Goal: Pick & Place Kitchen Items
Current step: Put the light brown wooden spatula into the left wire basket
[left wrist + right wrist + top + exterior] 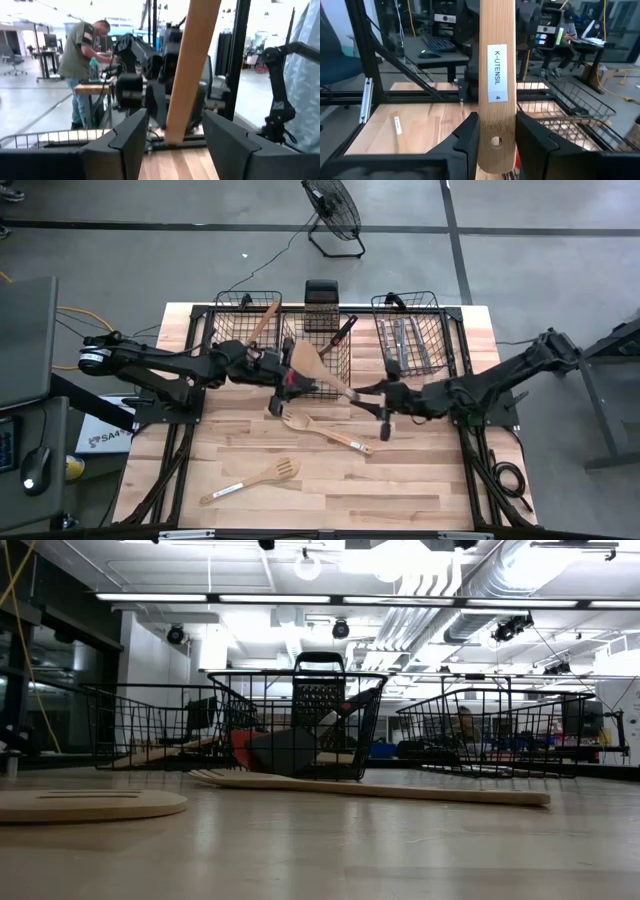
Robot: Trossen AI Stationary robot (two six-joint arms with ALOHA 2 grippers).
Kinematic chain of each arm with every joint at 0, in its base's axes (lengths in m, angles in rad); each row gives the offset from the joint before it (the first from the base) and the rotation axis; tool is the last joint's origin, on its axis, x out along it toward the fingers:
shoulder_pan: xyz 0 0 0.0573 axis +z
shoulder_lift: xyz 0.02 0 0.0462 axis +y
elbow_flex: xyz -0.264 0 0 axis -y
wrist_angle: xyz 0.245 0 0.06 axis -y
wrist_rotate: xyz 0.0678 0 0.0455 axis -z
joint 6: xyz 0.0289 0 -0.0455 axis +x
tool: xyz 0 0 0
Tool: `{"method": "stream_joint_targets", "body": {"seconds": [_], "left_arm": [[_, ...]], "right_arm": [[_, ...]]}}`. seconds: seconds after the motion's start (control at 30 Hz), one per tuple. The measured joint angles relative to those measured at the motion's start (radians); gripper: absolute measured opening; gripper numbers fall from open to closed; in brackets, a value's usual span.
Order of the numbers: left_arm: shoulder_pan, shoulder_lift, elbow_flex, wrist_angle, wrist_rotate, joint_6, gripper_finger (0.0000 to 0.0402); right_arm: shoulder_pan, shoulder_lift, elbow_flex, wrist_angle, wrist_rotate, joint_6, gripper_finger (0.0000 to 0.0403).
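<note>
Both arms meet over the middle wire basket (322, 370), sharing one pale wooden spatula (312, 364). The right gripper (495, 135) is clamped on the handle end, fingers pressing both sides just above the hanging hole, the label reading K-UTENSIL facing the wrist camera. The left gripper (172, 132) sits at the blade end, well above the table; the wood stands between its fingers (127, 142), which stand apart with gaps either side, so no firm hold there. In front of the basket a wooden fork (322, 430) lies flat on the table (420, 490), with a slotted wooden spatula (255, 480) nearer the front edge. From above, the spatula's handle is largely in view between the grippers.
</note>
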Motion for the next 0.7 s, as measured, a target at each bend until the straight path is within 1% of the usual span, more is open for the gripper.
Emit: {"method": "stream_joint_targets", "body": {"seconds": [0.17, 0.33, 0.47, 0.7], "left_arm": [[0.0, 0.0, 0.0, 0.027, -0.001, 0.006, 0.0186], [0.0, 0.0, 0.0, 0.055, 0.0, 0.006, 0.0186], [0.0, 0.0, 0.0, 0.069, -0.001, 0.006, 0.0186], [0.0, 0.0, 0.0, 0.065, -0.005, -0.001, 0.0186]], "right_arm": [[-0.077, 0.063, 0.0, 0.104, -0.116, -0.02, 0.0094], [-0.136, 0.107, 0.0, 0.171, -0.183, -0.022, 0.0094], [-0.178, 0.147, 0.0, 0.224, -0.256, -0.017, 0.0094], [-0.205, 0.21, 0.0, 0.269, -0.295, -0.014, 0.0094]]}}
